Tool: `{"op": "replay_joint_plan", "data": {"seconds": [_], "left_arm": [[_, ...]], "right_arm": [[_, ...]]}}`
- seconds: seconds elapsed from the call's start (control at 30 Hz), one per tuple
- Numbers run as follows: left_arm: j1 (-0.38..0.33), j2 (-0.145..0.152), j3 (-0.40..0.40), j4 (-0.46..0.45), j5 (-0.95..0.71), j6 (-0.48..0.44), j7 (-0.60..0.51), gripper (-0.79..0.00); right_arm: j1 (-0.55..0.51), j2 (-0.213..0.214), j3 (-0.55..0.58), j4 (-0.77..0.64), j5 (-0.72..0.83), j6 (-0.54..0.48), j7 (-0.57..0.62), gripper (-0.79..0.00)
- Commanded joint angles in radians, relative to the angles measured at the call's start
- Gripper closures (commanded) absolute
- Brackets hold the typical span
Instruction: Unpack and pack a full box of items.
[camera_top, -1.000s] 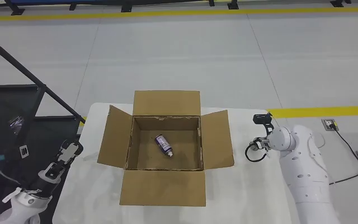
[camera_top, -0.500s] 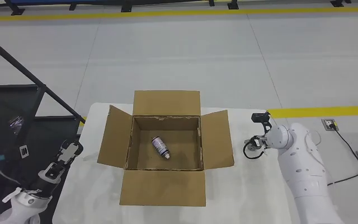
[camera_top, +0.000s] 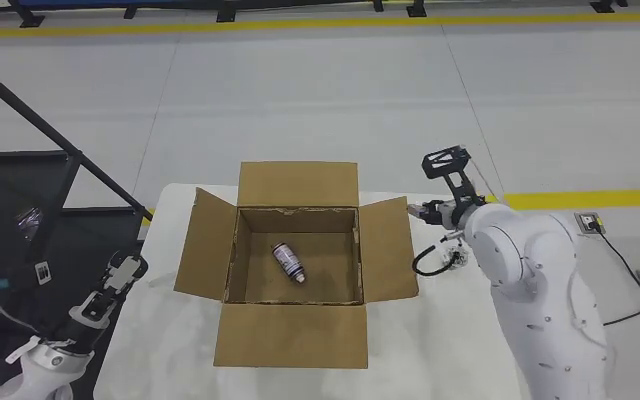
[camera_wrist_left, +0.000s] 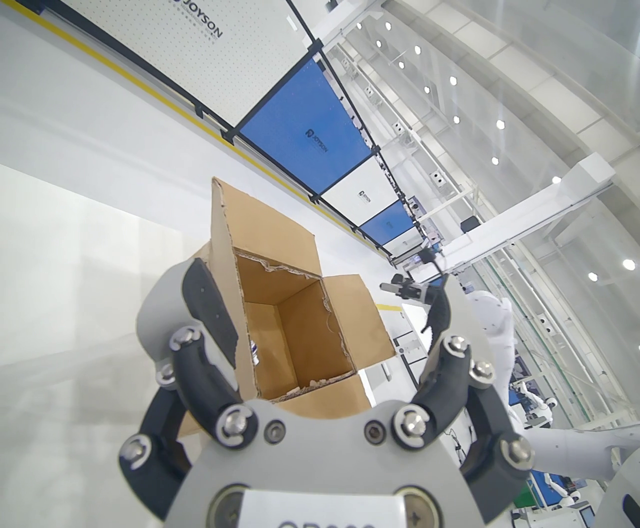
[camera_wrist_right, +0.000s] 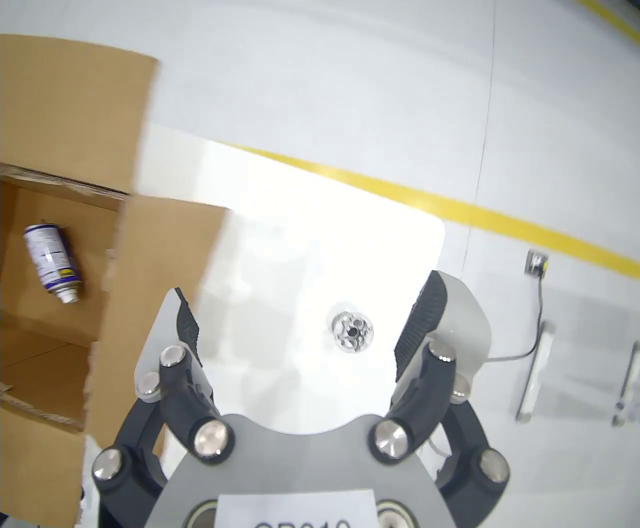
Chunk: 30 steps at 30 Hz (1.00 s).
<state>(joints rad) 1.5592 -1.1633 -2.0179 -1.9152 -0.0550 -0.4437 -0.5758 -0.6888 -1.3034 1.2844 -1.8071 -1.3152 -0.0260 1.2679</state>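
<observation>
An open cardboard box (camera_top: 290, 335) stands mid-table with all flaps spread. A small white-and-purple spray can (camera_top: 289, 262) lies on its side on the box floor, also seen as the can (camera_wrist_right: 52, 262). My right gripper (camera_top: 417, 210) hangs above the table just outside the box's right flap, and my right gripper (camera_wrist_right: 310, 300) is open with nothing in it. Off the table's left edge, my left gripper (camera_top: 125, 268) is raised. From there my left gripper (camera_wrist_left: 320, 295) is open and empty, facing the box (camera_wrist_left: 300, 320).
A small round metal piece (camera_wrist_right: 352, 331) lies on the white table (camera_top: 450, 330) to the right of the box. A black frame with netting (camera_top: 40, 200) stands off the table's left side. Bare tabletop lies right of and in front of the box.
My right gripper has risen from the table and swung toward the box's right flap. The can rolled slightly left inside the box. The left arm has not moved.
</observation>
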Motion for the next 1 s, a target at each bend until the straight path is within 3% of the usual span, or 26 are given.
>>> {"op": "replay_joint_plan", "data": {"seconds": [0.0,0.2,0.47,0.63,0.97], "left_arm": [[0.004,0.001,-0.004,0.005,-0.003,0.0,0.008,-0.785],[0.022,0.003,-0.022,0.014,-0.02,0.003,0.033,-0.785],[0.023,0.003,-0.023,0.014,-0.022,0.003,0.033,-0.785],[0.023,0.003,-0.023,0.014,-0.022,0.003,0.033,-0.785],[0.023,0.003,-0.023,0.014,-0.022,0.003,0.033,-0.785]], "right_arm": [[0.051,-0.012,-0.092,-0.006,0.005,-0.013,-0.002,-0.785],[0.29,-0.08,-0.383,0.244,0.153,-0.112,0.007,-0.785],[0.503,-0.247,-0.734,0.716,0.401,-0.217,-0.12,-0.785],[0.547,-0.359,-0.85,0.959,0.509,-0.283,-0.22,-0.785],[0.571,-0.553,-0.947,1.326,0.553,-0.206,-0.365,-0.785]]}}
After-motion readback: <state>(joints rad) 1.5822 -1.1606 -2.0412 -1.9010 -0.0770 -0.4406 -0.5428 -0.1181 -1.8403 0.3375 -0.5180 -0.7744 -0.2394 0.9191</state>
